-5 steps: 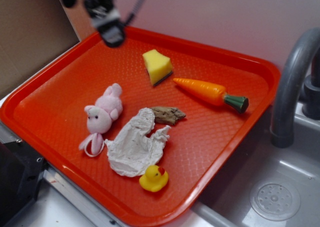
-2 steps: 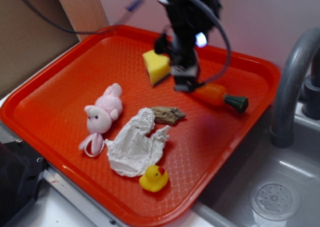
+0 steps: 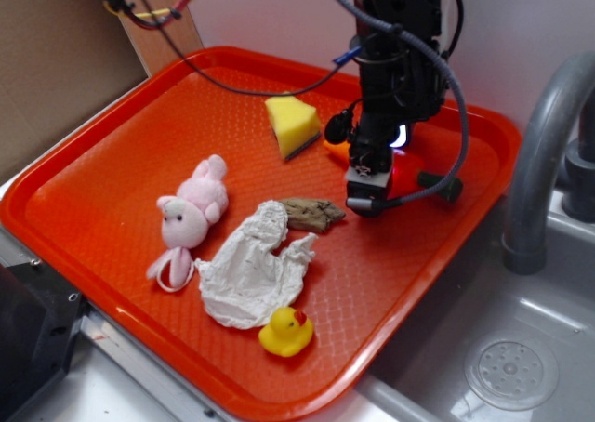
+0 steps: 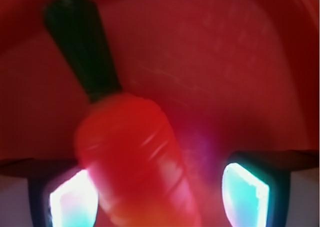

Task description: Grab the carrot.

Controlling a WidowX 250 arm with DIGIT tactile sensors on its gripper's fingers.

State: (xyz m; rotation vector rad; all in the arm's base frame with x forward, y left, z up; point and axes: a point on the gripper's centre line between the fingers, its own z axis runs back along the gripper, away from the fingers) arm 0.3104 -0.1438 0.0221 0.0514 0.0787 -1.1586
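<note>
The red tray [image 3: 121, 152] fills most of the exterior view, with a grey sink [image 3: 521, 366] and its curved faucet [image 3: 544, 152] just beside its right edge. My arm [image 3: 395, 59] comes down over the far right part of the tray, and my tool [image 3: 370, 194] hangs low over the carrot [image 4: 132, 157] – its fingers [image 4: 245, 189] spread apart, one on either side, gripping nothing. In the wrist view the carrot lies between them, closer to the left finger, its dark green stem cap [image 4: 82, 47] pointing away from me; whether a pad touches it I cannot tell through the blur. From outside, only a bit of orange and the stem end show past my arm. Elsewhere on the tray lie a crumpled white cloth [image 3: 251, 269], a pink plush bunny [image 3: 191, 213], a yellow sponge wedge [image 3: 293, 123] near the carrot's tip, a brown chunk [image 3: 311, 213] touching the cloth – and a small yellow duck [image 3: 286, 332].
</note>
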